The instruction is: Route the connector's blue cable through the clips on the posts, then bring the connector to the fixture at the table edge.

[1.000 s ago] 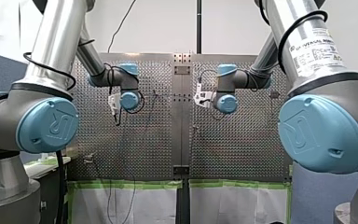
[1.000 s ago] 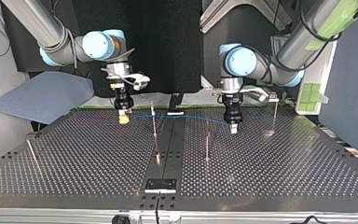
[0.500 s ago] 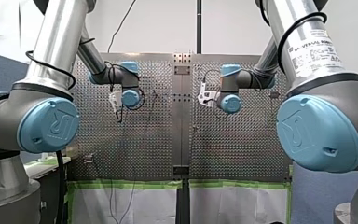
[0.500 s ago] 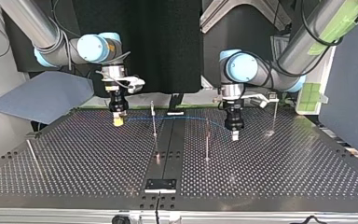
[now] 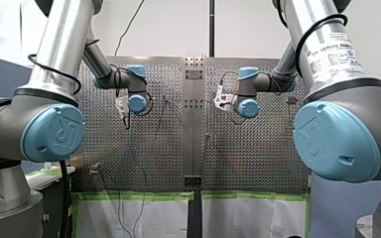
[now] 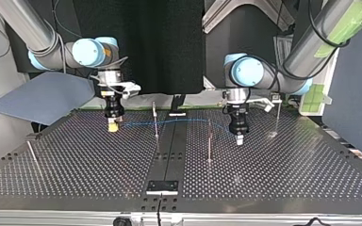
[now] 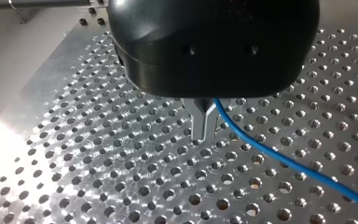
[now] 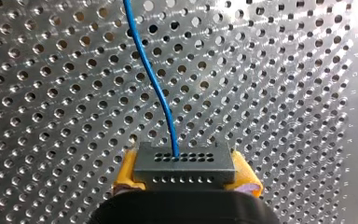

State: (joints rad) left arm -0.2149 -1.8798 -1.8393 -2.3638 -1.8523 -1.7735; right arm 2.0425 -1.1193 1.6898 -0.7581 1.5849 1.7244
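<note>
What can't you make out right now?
- Posts: top view, too small to show their clips, or whether the blue cable sits in any.
- My left gripper's hold on the cable: left wrist view, its black body covers the contact.
- Front view: cable too thin to trace.

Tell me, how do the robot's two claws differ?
My right claw has yellow pads; my left claw has thin metal fingers. The right grips the grey connector; the left pinches the blue cable. Both point down over the perforated table.
</note>
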